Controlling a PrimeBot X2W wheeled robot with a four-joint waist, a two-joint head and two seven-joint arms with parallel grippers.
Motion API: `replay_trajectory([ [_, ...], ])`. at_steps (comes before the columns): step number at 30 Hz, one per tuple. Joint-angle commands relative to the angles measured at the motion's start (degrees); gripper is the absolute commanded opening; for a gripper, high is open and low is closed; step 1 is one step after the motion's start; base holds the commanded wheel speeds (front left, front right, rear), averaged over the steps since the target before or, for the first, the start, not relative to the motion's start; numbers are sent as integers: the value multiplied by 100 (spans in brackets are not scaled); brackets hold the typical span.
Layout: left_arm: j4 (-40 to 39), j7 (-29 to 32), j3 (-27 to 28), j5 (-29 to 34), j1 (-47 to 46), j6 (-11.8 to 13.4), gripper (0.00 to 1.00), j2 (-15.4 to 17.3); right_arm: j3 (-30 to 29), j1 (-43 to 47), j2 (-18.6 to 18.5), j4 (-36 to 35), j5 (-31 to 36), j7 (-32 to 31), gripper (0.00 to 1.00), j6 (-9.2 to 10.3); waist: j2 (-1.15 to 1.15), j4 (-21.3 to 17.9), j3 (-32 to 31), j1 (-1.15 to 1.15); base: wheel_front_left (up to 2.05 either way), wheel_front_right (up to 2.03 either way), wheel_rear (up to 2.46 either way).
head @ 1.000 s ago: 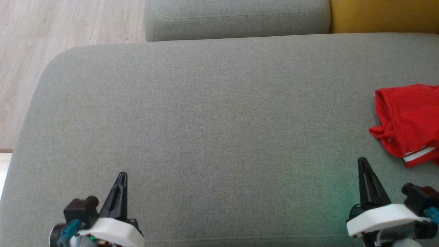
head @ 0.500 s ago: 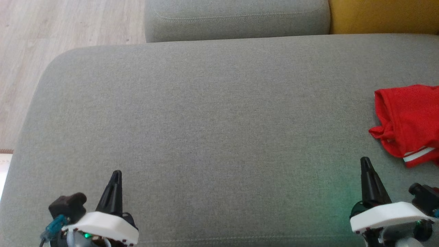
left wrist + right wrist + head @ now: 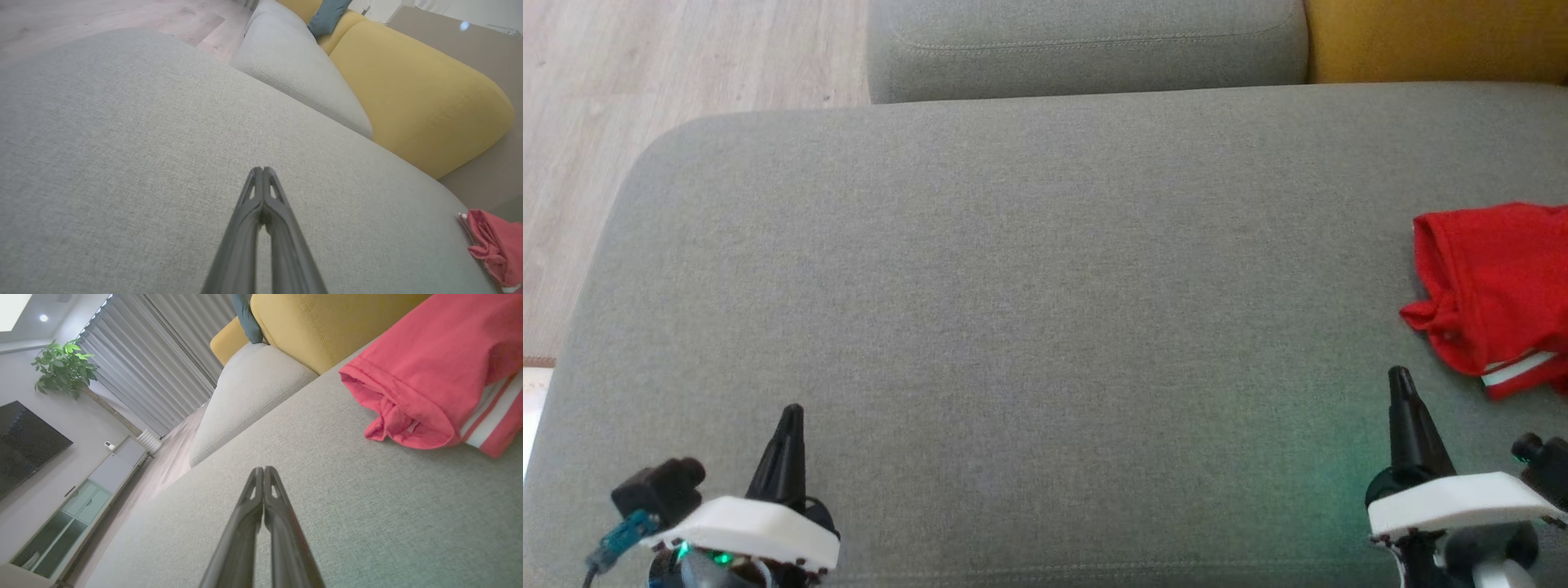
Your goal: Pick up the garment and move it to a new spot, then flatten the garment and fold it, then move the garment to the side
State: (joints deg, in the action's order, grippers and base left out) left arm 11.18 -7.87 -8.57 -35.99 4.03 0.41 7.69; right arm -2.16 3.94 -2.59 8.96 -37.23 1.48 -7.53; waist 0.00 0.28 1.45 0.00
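The garment (image 3: 1499, 290) is red with a white stripe near its hem; it lies folded and bunched at the right edge of the grey sofa seat (image 3: 1029, 269). It also appears as the garment (image 3: 441, 371) up close and the garment (image 3: 496, 249) far to the right. My right gripper (image 3: 1400, 377) is shut and empty, just left of and nearer than the garment, apart from it. My left gripper (image 3: 791, 410) is shut and empty over the seat's near left. The pressed-together tips show as left gripper (image 3: 262, 169) and right gripper (image 3: 261, 469).
A grey cushion (image 3: 1086, 45) and a mustard-yellow cushion (image 3: 1437, 37) line the back of the seat. Wooden floor (image 3: 645, 98) lies beyond the seat's rounded left corner. A TV, a cabinet and a plant (image 3: 65, 367) stand across the room.
Both grippers have turned a little, the left one also shifting left. The garment has not moved.
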Motion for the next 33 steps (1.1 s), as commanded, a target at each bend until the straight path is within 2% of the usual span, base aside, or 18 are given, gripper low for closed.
replay_trajectory([
  [1, -159, 41, 147, -212, -340, -61, 0, 25, 9, -270, -104, -141, -223, -9, 0, 1, 0, -1, -3, 0, 0, 0, 0],
  [33, 6, 527, 610, -2312, -594, -338, 0, -128, -71, -544, -139, 100, -2300, -237, 0, 2, 0, -11, -50, 0, 0, 0, 0],
])
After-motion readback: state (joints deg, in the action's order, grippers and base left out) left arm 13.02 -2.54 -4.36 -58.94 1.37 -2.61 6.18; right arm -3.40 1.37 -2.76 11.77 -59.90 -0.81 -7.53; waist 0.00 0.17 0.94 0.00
